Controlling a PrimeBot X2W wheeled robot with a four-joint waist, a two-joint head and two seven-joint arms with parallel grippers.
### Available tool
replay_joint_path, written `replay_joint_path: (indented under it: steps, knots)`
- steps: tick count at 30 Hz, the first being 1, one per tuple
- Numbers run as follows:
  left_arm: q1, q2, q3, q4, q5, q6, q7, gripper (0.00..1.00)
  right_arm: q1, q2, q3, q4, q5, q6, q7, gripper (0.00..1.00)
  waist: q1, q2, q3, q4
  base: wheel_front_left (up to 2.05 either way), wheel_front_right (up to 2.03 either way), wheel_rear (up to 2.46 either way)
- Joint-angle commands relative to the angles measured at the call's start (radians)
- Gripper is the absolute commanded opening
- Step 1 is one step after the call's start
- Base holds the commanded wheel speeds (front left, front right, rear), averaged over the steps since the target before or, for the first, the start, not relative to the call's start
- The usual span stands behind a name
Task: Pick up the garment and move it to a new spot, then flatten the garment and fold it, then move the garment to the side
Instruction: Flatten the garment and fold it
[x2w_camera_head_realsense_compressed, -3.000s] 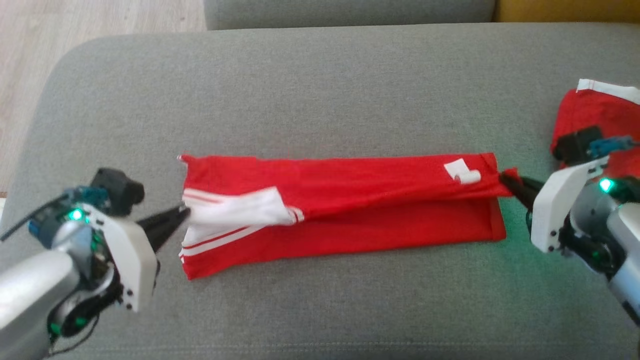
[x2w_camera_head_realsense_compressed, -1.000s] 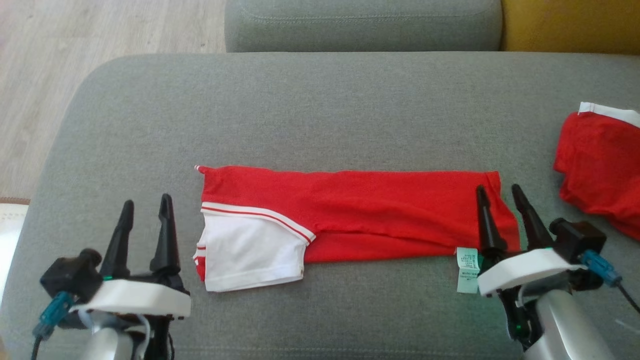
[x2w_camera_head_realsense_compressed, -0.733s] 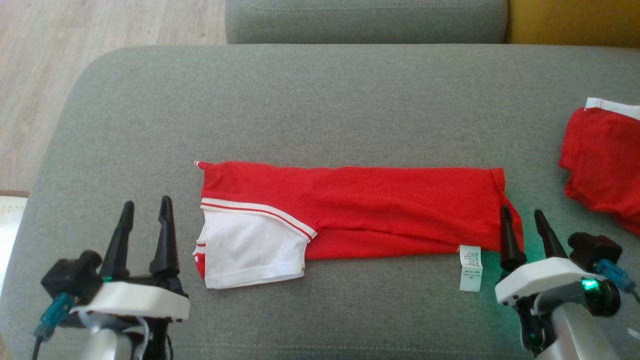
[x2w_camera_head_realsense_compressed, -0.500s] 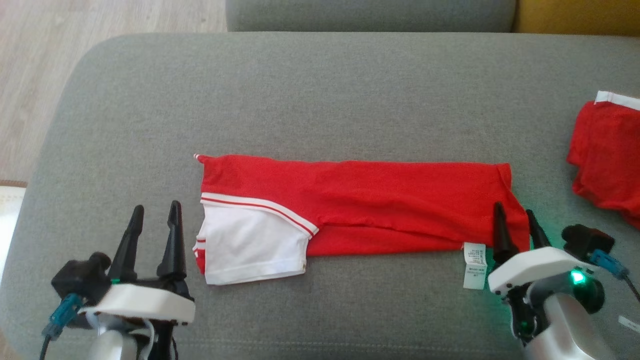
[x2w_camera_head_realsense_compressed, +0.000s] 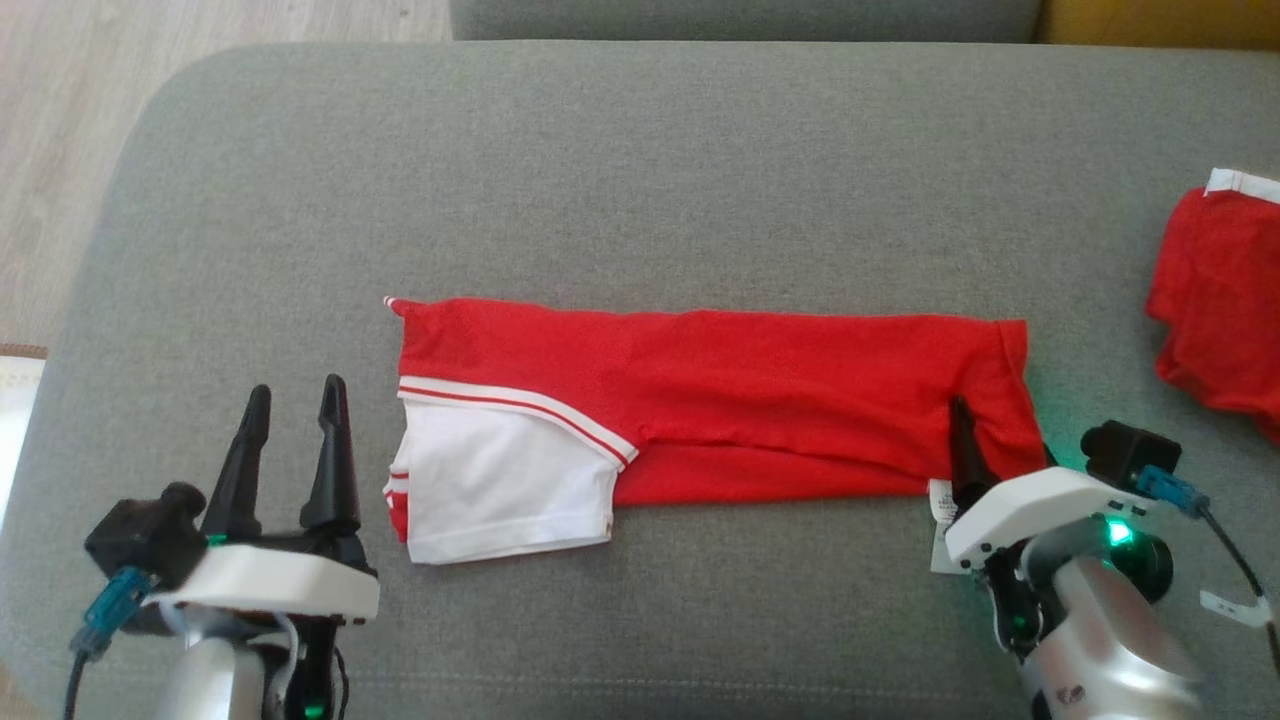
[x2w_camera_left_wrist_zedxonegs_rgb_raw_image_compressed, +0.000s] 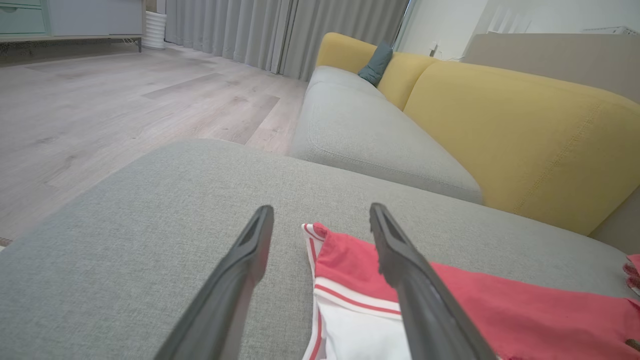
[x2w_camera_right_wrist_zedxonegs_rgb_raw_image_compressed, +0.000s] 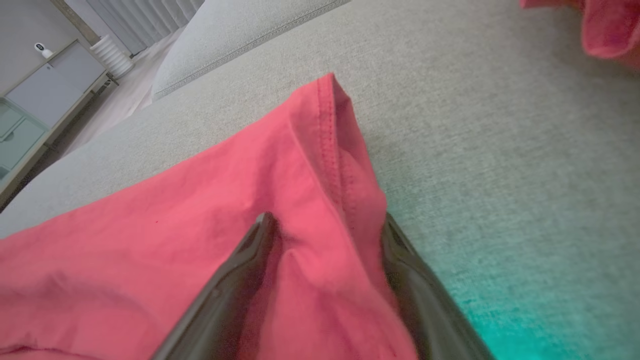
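Long red folded garment with white striped sleeve (x2w_camera_head_realsense_compressed: 760, 400) lies flat mid grey fabric sofa cushion (x2w_camera_head_realsense_compressed: 640, 170). My right gripper (x2w_camera_right_wrist_zedxonegs_rgb_raw_image_compressed: 326, 220) sits at its right-end hem, jaws wide, fabric between them, not pinched. Left gripper (x2w_camera_head_realsense_compressed: 296, 390) just beside sleeve end, jaws wide, empty. My read: folding step. Next I close right on hem and keep left where it is.

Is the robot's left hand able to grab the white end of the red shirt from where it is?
Probably yes. The left gripper is open and sits just beside the shirt's white end, with bare grey cushion between them, so a short reach sideways should do.
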Motion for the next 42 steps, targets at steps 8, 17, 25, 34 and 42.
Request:
replay_joint_path:
  steps: [8,17,25,34,42]
  knots:
    - [-0.05,-0.001,0.04,-0.023,0.012,-0.005,-0.009,1.0,-0.057,0.005,0.073,0.085,0.024,0.007,-0.019,0.0,0.0,0.0,0.004,0.002,0.0,0.0,0.0]
    - [-0.052,-0.004,0.058,-0.022,0.008,-0.007,-0.009,1.0,-0.115,-0.039,-0.084,0.174,-0.084,0.007,-0.058,0.0,0.0,0.0,0.006,0.004,0.0,0.0,0.0]
    - [-0.043,-0.005,0.062,-0.022,0.008,-0.007,-0.009,1.0,-0.145,-0.133,-0.279,0.19,-0.215,0.007,-0.08,0.0,0.0,0.0,-0.007,-0.004,0.0,0.0,0.0]
    - [-0.033,-0.006,0.052,-0.012,0.004,-0.007,-0.009,1.0,-0.151,-0.033,-0.326,0.039,-0.313,0.007,-0.068,0.0,0.0,0.0,-0.045,-0.023,0.0,0.0,0.0]
    - [-0.02,-0.007,0.05,-0.001,0.001,-0.007,-0.009,1.0,-0.094,0.004,-0.073,-0.199,-0.086,0.007,0.052,0.0,0.0,0.0,-0.092,-0.016,0.0,0.0,0.0]
